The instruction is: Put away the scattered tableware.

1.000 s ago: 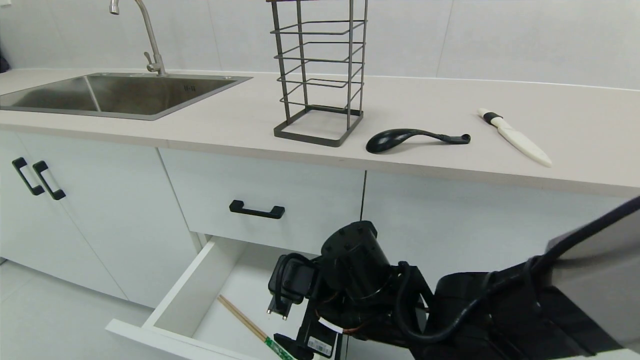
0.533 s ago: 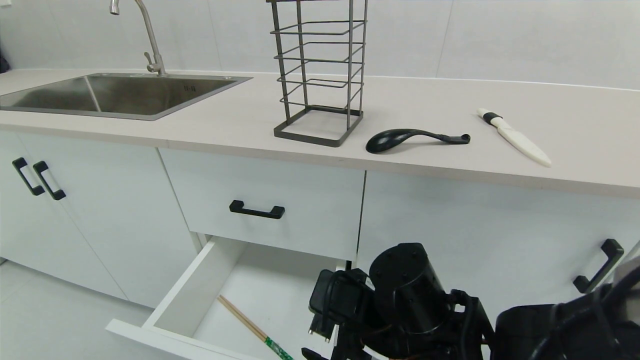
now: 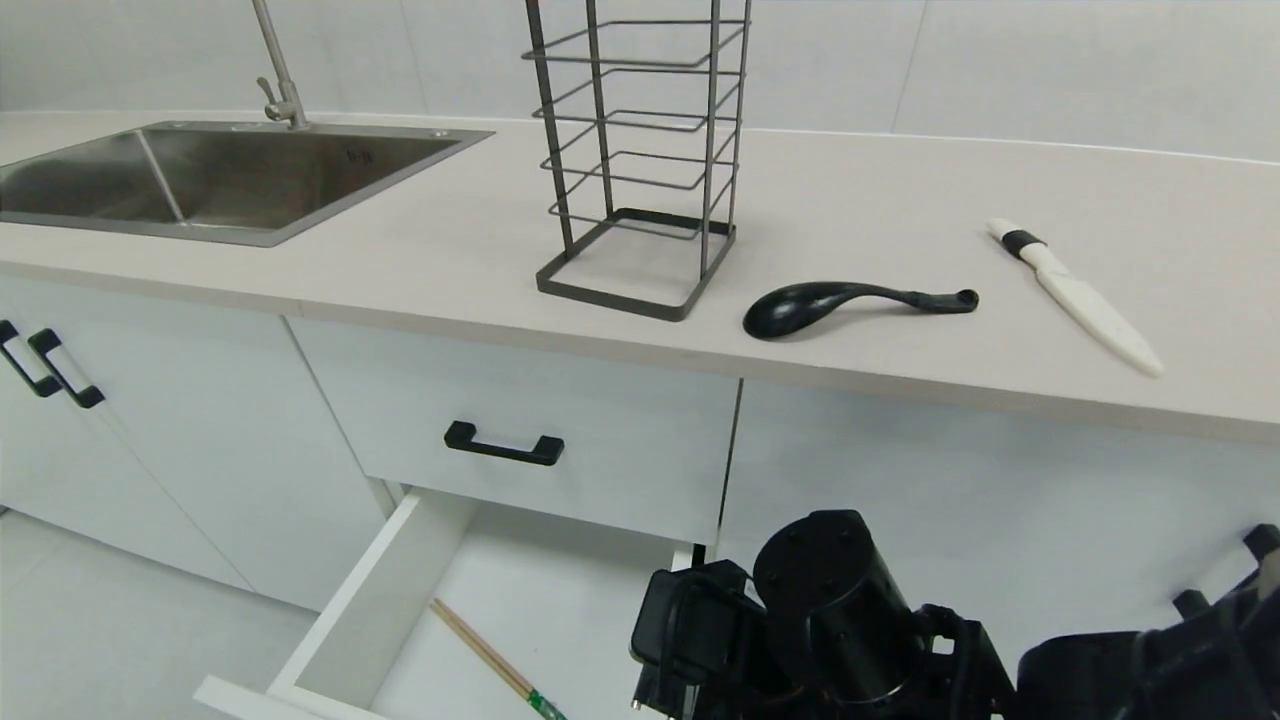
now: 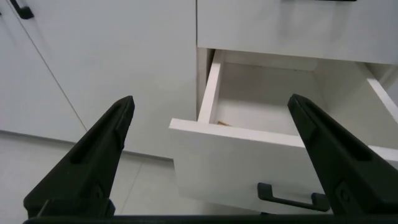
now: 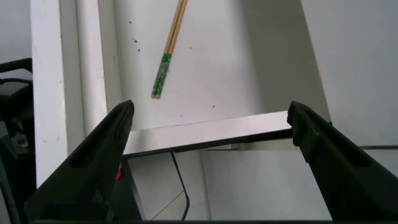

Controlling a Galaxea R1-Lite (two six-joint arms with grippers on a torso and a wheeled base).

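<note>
In the head view, a black spoon (image 3: 800, 305) and a white knife (image 3: 1080, 300) lie on the table (image 3: 900, 190), right of a wire rack (image 3: 640, 150). Chopsticks (image 3: 495, 660) lie in the open drawer (image 3: 370, 610) below. In the left wrist view, the left end effector (image 4: 211, 102) is spread wide and empty before the drawer. In the right wrist view, the right end effector (image 5: 210, 109) gapes wide and empty above the chopsticks.

No legible text or labels
</note>
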